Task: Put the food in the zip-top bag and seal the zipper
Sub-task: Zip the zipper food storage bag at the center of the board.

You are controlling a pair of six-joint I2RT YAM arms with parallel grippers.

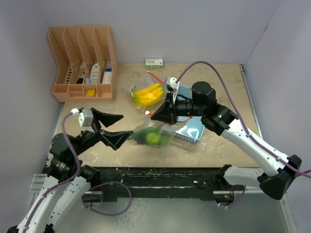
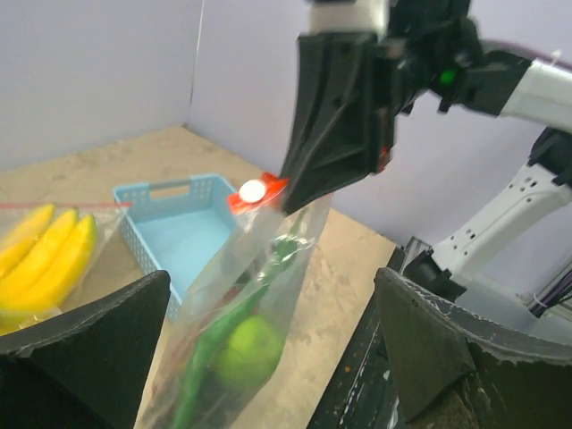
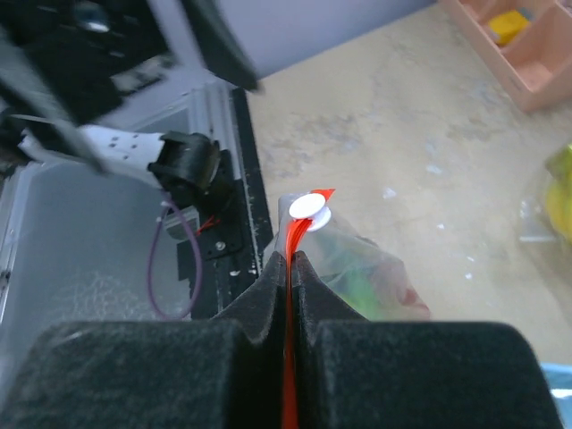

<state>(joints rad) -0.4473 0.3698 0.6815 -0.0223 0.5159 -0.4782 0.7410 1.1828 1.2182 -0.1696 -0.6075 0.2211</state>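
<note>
A clear zip-top bag [image 1: 151, 137] with a red zipper hangs from my right gripper [image 1: 156, 115]. It holds a long green cucumber [image 2: 214, 335], a round green fruit [image 2: 250, 350] and something red. In the right wrist view my right gripper [image 3: 290, 261] is shut on the red zipper strip just behind the white slider [image 3: 308, 207]. My left gripper [image 1: 116, 128] is open and empty just left of the bag. In the left wrist view the bag [image 2: 268, 268] hangs between and ahead of the spread fingers [image 2: 429, 349]. A yellow banana bunch [image 1: 147, 93] lies in a second clear bag behind.
A light-blue basket [image 1: 193, 127] sits under my right arm, beside the hanging bag; it also shows in the left wrist view [image 2: 174, 228]. A peach desk organizer [image 1: 82, 60] stands back left, a small white box [image 1: 154, 62] at the back wall.
</note>
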